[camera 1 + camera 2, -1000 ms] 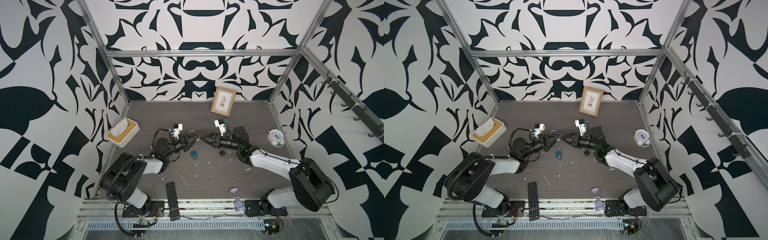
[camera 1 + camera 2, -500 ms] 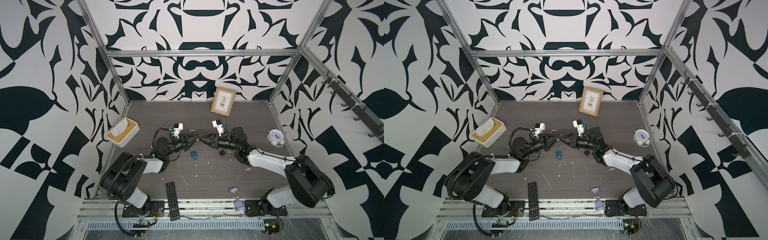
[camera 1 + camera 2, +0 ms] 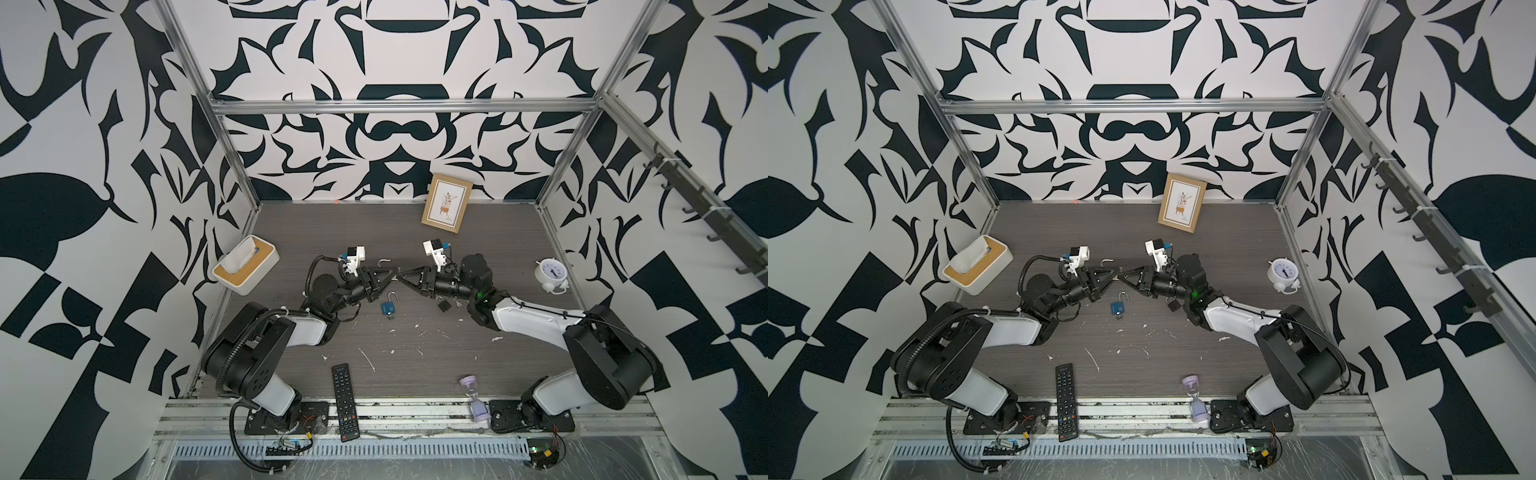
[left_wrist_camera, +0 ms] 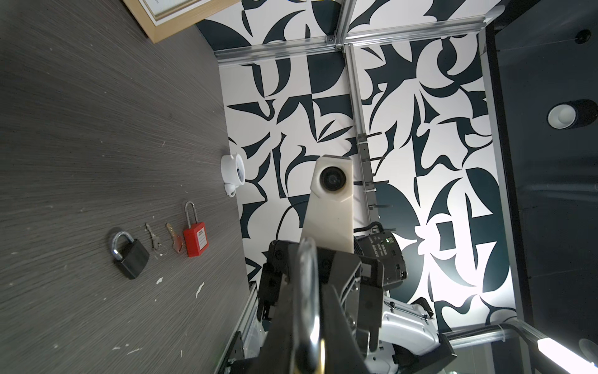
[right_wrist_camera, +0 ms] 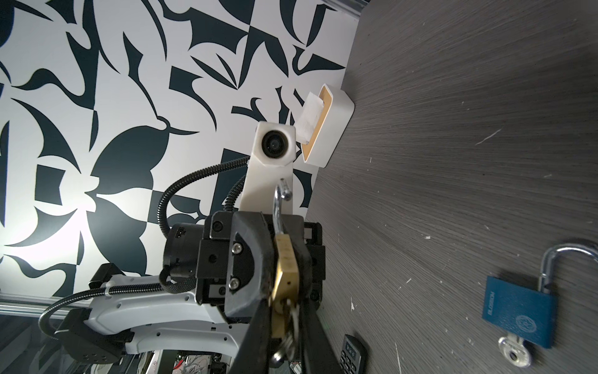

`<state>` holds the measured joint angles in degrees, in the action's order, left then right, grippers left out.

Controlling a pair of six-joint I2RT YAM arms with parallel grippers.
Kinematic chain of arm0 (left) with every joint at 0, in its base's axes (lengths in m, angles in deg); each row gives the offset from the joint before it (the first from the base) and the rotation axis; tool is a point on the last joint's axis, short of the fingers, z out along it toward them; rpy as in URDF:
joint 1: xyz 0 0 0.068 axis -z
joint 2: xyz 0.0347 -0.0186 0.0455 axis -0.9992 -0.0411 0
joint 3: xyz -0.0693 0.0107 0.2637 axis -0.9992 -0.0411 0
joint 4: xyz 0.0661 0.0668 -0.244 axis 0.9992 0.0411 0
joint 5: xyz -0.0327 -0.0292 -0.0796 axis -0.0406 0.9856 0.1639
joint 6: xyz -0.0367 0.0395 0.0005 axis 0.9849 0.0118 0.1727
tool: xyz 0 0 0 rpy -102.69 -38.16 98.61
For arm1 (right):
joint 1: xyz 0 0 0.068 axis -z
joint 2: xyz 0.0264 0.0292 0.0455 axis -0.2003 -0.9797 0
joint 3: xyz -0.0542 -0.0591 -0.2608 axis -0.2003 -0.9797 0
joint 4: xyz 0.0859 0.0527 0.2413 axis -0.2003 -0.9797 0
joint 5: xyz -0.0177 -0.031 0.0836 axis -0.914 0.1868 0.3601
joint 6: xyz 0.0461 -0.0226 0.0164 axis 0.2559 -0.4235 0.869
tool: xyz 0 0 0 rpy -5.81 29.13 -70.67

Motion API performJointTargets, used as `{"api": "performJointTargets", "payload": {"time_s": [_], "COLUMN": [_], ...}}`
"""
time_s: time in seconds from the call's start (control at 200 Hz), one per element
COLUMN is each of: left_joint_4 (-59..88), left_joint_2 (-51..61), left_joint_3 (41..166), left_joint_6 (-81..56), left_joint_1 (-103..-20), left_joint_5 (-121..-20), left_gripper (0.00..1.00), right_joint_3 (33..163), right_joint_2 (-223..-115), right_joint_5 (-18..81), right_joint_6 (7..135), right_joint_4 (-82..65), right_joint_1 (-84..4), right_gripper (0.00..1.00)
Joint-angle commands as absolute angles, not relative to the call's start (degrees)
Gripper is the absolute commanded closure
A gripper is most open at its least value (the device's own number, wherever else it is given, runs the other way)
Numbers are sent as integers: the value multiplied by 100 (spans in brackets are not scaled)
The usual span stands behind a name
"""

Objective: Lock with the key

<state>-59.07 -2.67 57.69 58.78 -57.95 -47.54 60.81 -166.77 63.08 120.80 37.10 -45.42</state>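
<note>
Our left tool (image 3: 388, 277) pinches the open-shackled brass padlock (image 5: 284, 268). Our right tool (image 3: 403, 277) straddles its silver key (image 5: 291, 319); we cannot tell whether it grips.

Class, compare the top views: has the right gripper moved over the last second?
Yes, slightly. In a top view the right gripper has edged leftward, away from the clock and nearer the left gripper.
</note>
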Motion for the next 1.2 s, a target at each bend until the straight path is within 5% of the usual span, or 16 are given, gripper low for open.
{"api": "performJointTargets", "payload": {"time_s": [0.0, 0.56, 0.735, 0.845, 0.92, 1.195], "left_joint_4": [-6262, -6253, -6252, -6197, -6149, -6209], "left_joint_2": [-347, -450, -448, -425, -422, -372], "left_joint_3": [5998, 6058, 6059, 6042, 6009, 5788], "left_joint_6": [5877, 5771, 5710, 5619, 5570, 5572], "left_joint_1": [-5704, -5555, -5555, -5556, -5578, -5765], "left_joint_5": [-4613, -5077, -5032, -4967, -4937, -4909], "left_gripper": [100, 100, 100, 77, 70, 67], "right_joint_3": [6323, 6321, 6332, 6299, 6248, 6091], "right_joint_2": [-16745, -17019, -17092, -17066, -17022, -16785], "right_joint_5": [6369, 6090, 6079, 6060, 6004, 5850], "right_joint_6": [12370, 12811, 12829, 12794, 12777, 12610], "right_joint_4": [4446, 4981, 5041, 5014, 4972, 4614], "right_joint_1": [-4647, -4763, -4762, -4761, -4746, -4572], "right_gripper": [83, 84, 99, 100, 100, 100]}}
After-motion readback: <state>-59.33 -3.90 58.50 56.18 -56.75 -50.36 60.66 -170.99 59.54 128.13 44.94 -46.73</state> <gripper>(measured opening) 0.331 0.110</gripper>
